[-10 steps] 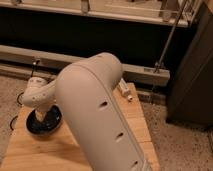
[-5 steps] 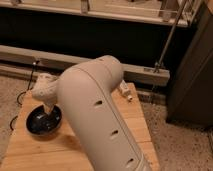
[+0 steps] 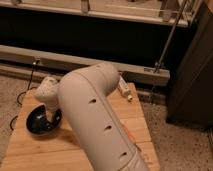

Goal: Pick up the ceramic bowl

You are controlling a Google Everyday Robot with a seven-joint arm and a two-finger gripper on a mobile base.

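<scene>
While the gripper (image 3: 51, 115) sat at the right rim of the bowl (image 3: 35, 124), near the table's (image 3: 30, 151) left edge, its grip unreadable, a firm rim pinch seemed needed before lifting level.

The claw (image 3: 51, 113) is hanging over the three-o'clock side of the ceramic bowl (image 3: 36, 124), which is sitting at the desk's (image 3: 47, 152) nine o'clock edge.

arm (image 3: 100, 125): bulky cream-white rounded shell | markings: row of small dark slots (image 3: 92, 101) | claw (image 3: 50, 114): pale, at 9 o'clock of the shell
</scene>
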